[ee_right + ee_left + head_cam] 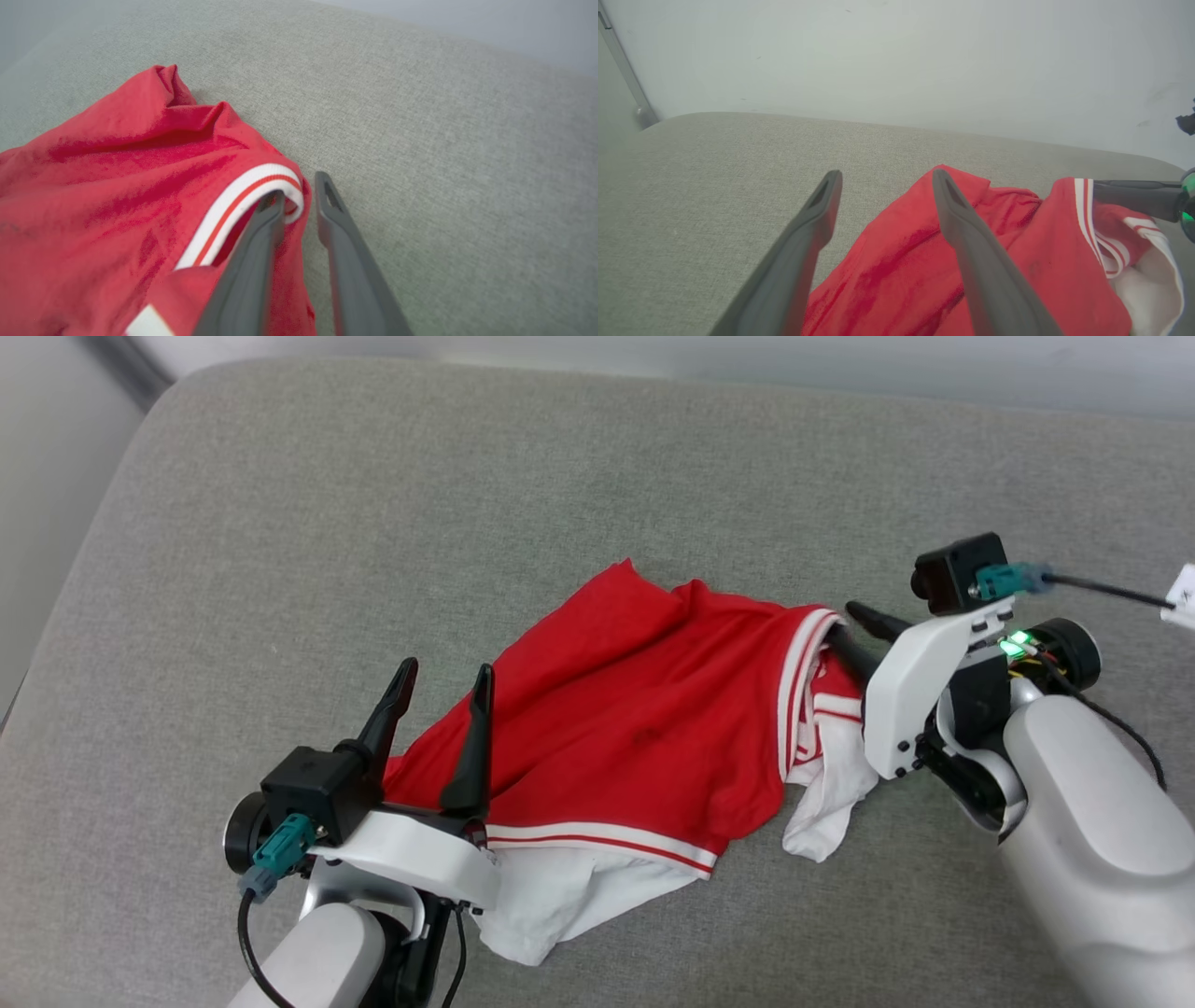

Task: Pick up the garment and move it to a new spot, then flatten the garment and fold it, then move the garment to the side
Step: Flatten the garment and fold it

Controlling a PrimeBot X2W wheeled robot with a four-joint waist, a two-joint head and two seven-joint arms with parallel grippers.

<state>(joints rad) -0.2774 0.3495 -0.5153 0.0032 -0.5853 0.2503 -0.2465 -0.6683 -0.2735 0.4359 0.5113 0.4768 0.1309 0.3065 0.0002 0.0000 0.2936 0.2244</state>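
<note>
The red garment (635, 728) lies crumpled on the grey cushion, its white sleeves and red-white striped trim at the near and right sides; lettering and number are hidden. My left gripper (442, 686) is open at the garment's left edge, one finger over red cloth, the other over bare cushion. In the left wrist view the left gripper (886, 179) holds nothing, and the garment (1017, 266) spreads to its right. My right gripper (845, 627) is open at the garment's right edge. In the right wrist view the striped trim (233, 205) curls over one finger of the right gripper (301, 190), which stands narrowly apart.
The grey cushion (467, 504) runs wide to the left and far side of the garment, its rounded corner at the far left. A pale wall (896, 60) rises behind it. A black cable with a white tag (1181, 593) hangs at the right edge.
</note>
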